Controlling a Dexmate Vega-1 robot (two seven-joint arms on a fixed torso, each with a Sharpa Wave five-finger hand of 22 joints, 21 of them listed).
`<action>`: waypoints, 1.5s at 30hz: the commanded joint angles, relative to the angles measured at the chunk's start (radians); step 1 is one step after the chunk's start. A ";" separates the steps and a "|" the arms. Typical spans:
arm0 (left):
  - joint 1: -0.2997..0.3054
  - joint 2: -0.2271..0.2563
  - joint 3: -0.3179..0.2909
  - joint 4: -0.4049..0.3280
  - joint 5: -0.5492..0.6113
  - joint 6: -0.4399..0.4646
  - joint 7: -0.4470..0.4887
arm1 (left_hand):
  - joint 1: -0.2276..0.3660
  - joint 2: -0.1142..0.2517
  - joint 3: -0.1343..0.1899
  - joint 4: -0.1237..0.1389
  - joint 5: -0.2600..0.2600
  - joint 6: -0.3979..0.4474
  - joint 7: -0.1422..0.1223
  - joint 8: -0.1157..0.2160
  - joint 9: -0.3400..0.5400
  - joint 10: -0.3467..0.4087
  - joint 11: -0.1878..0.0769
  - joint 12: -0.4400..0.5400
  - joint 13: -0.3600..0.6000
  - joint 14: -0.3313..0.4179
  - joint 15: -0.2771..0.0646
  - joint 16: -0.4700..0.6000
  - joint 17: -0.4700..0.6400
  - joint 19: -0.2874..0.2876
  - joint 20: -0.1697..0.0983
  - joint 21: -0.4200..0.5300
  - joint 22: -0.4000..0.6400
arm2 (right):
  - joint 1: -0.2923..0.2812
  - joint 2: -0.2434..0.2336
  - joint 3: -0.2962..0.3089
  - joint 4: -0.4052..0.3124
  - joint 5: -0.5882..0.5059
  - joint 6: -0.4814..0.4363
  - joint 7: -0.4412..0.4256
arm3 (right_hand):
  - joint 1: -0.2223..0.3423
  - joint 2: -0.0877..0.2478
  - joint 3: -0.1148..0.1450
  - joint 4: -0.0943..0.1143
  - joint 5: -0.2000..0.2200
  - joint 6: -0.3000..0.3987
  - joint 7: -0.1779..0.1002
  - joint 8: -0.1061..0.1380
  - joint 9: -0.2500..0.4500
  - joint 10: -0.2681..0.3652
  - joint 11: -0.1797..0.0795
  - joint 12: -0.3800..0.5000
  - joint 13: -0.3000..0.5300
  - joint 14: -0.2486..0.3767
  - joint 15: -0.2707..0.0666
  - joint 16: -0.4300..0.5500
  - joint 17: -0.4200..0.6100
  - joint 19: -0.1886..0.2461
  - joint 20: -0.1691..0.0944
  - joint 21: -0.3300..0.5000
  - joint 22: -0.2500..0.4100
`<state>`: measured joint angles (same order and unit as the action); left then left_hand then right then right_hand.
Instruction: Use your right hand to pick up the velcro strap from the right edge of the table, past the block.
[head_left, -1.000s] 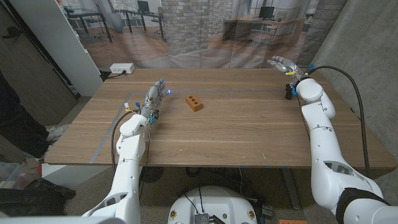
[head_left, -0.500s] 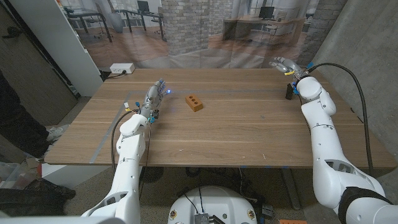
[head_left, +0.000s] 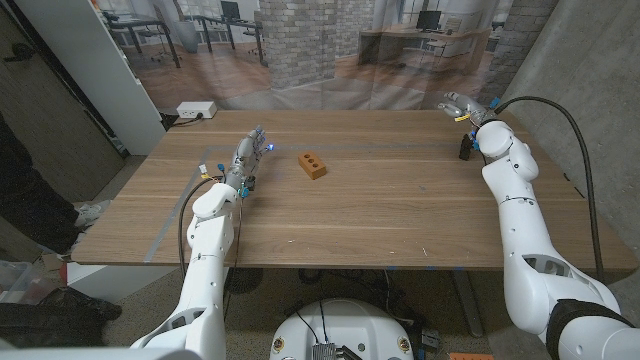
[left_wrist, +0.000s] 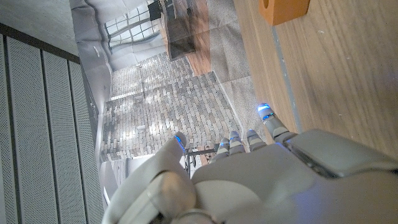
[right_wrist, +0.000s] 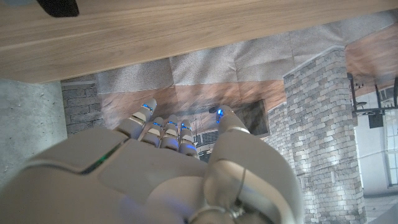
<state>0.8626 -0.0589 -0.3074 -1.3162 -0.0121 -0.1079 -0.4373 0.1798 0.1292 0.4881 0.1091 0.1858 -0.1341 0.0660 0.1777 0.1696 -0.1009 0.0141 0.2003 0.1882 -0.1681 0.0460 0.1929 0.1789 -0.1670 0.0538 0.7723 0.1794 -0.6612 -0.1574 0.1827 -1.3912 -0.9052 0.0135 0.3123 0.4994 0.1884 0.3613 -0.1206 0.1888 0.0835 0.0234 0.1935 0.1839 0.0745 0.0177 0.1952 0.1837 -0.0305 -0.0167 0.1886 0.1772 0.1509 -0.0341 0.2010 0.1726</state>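
We see the strap (head_left: 464, 147), a small dark thing, standing at the table's (head_left: 400, 215) right edge toward the far corner, well off at about 3 o'clock from the orange block (head_left: 313, 165) near the table's far middle. Our right hand (head_left: 461, 103) hangs beyond the far right corner, at about 12 o'clock from the strap and near it but apart, with its wrist just beside the strap on the right. That hand holds nothing; in the right wrist view its fingers (right_wrist: 163, 127) reach out close together with the thumb set a little apart, and a dark scrap of the strap (right_wrist: 57, 6) shows on the wood at the frame's corner. Our left hand (head_left: 248, 152) is over the table's left part, at about 9 o'clock from the block and near it, fingers extended and holding nothing; the left wrist view shows the block's (left_wrist: 283, 10) edge ahead of the fingertips (left_wrist: 265, 112).
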 joint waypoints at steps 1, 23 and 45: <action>0.006 -0.002 -0.002 -0.011 0.002 0.009 0.005 | -0.004 -0.002 0.003 -0.004 0.007 -0.001 0.002 0.003 0.004 -0.007 0.005 0.006 0.004 -0.021 0.003 0.002 0.003 -0.047 0.006 -0.003 0.001 | 0.003 -0.010 -0.034 -0.022 -0.101 -0.068 0.005 | 0.022 -0.002 0.013 -0.003 0.005 -0.009 -0.005 -0.006 0.003 -0.004 -0.007 -0.005 0.003 -0.005 -0.006 -0.001 0.000 0.007 -0.018 -0.003 0.000; 0.010 -0.001 -0.003 -0.017 0.005 0.015 0.010 | -0.005 -0.002 0.004 -0.005 0.007 -0.002 0.002 0.003 0.004 -0.008 0.005 0.005 0.004 -0.021 0.002 0.002 0.003 -0.046 0.006 -0.008 0.002 | 0.027 -0.011 -0.069 0.003 -0.209 -0.154 0.016 | 0.060 -0.007 0.033 -0.017 0.002 -0.030 -0.012 -0.009 0.003 -0.020 -0.015 -0.009 0.003 -0.014 -0.011 -0.004 -0.001 0.005 -0.024 -0.005 0.000; 0.005 0.001 -0.007 -0.010 0.004 0.009 0.012 | -0.006 -0.002 0.004 -0.006 0.007 -0.003 0.001 0.003 0.004 -0.009 0.003 0.005 0.004 -0.021 0.002 0.002 0.003 -0.045 0.006 -0.013 0.002 | 0.060 -0.012 -0.100 0.050 -0.276 -0.231 0.017 | 0.072 -0.024 0.030 -0.018 -0.007 -0.067 0.009 -0.014 0.004 -0.044 -0.010 -0.012 0.003 -0.022 -0.001 -0.004 0.000 0.002 -0.019 -0.006 0.000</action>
<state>0.8723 -0.0591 -0.3136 -1.3331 -0.0081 -0.0941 -0.4253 0.1798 0.1292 0.4881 0.1091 0.1858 -0.1341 0.0660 0.1777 0.1696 -0.1045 0.0177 0.2003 0.1882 -0.1681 0.0460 0.1929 0.1789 -0.1670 0.0538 0.7617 0.1791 -0.6129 -0.1670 0.0958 -1.3556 -1.1467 -0.1800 0.3290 0.5667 0.1711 0.3910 -0.1421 0.1847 0.0264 0.0270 0.1810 0.1838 0.0315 0.0073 0.1857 0.1837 -0.0450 -0.0234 0.1847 0.1772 0.1508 -0.0340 0.1952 0.1726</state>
